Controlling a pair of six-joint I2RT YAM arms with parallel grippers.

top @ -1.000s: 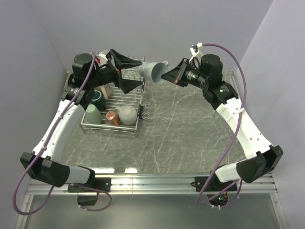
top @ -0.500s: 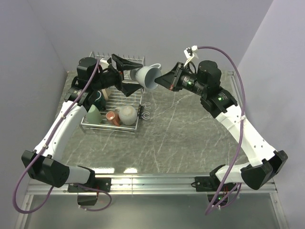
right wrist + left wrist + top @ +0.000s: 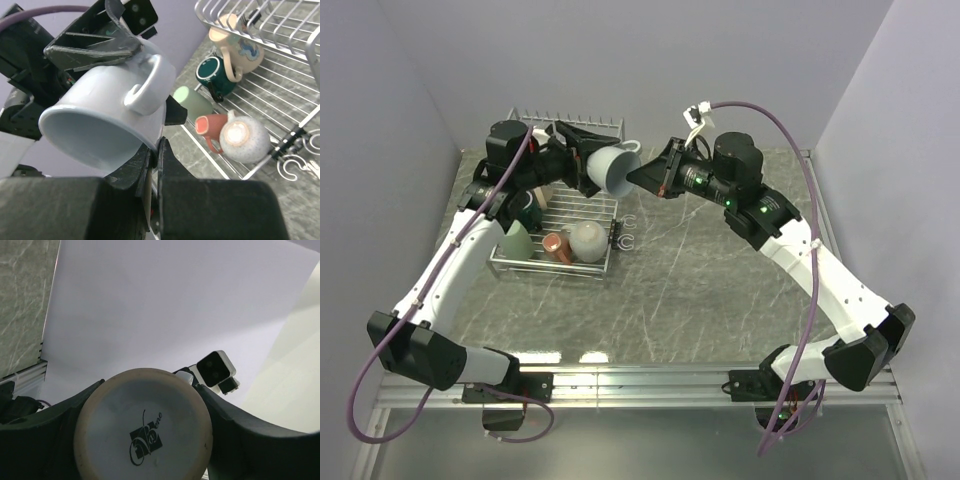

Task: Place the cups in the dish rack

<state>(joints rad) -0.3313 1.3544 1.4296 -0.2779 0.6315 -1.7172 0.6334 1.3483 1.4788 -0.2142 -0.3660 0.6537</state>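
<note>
The right end effector (image 3: 156, 147) is clamping its two fingers on the rim wall of the light blue-grey glazed ceramic mug (image 3: 105, 115), holding it on its side in the air with the mouth turned toward itself. Just past it, the left end effector (image 3: 150, 386) is straddling the mug's stamped base, with fingers flanking both sides; whether they are pressing I cannot tell. Being stiff, smooth and breakable, the mug is probably calling for a firm hold around the body rather than the slick rim. Beyond and below both end effectors, the silver wire dish rack (image 3: 280, 75) is sitting on the grey marbled table (image 3: 700, 280), carrying five other ceramic mugs (image 3: 217, 72).
</note>
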